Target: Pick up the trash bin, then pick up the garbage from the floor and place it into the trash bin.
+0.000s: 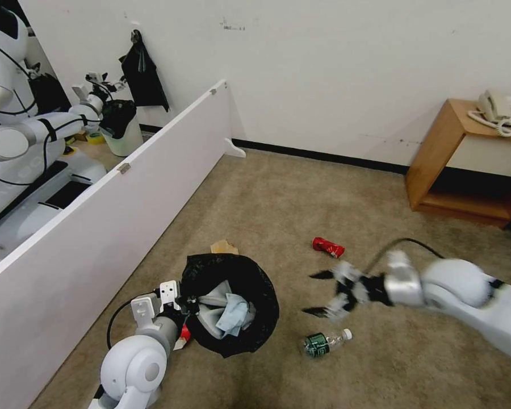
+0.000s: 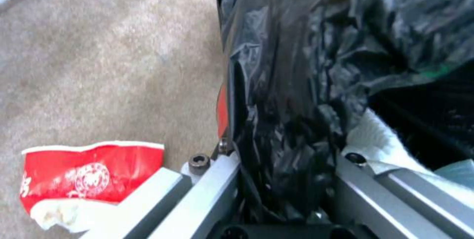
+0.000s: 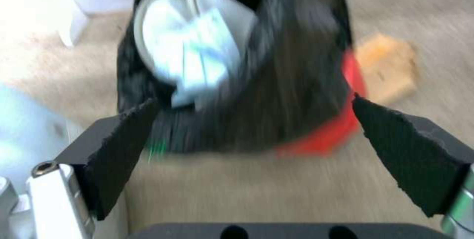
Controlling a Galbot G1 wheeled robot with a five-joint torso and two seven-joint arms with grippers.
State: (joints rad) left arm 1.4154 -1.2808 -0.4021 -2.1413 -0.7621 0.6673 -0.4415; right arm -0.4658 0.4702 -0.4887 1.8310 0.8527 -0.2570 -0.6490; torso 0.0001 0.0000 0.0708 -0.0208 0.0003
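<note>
Black liner plastic, bunched between the jaws of the left gripper [image 1: 183, 304], is all that joins the arm to the trash bin [image 1: 233, 304]; the fingers are clamped shut on the thin bag alone, with no red wall between them. That pinch looks like the weakest link: if the glossy bag slides on the rim, the bin could tip or drop and spill the white slipper [image 1: 211, 307] and light blue cloth [image 1: 234, 313] already lying in it.

Largest of the surroundings, the white partition board [image 1: 108, 187] runs close along the robot's left and hems that arm in, so a wide swing of the bin might knock it. The wooden side table [image 1: 465, 165] with its telephone [image 1: 502, 109] stands well apart against the far wall and hinders nothing.

The right gripper [image 1: 323, 292] hangs above the carpet [image 1: 301, 193] between bin and litter, fingers spread wide and holding nothing; its arm shows motion blur, and a hurried descent could nudge a piece away rather than catch it.

Litter on the floor: a tan paper bag [image 1: 223, 247] just behind the bin, a green-labelled clear bottle [image 1: 323, 343] near the spread fingers, a red can [image 1: 327, 246] beyond them, and a crushed red-white paper cup [image 2: 89, 174] below the left gripper, where the bin could hide it from a reach.
</note>
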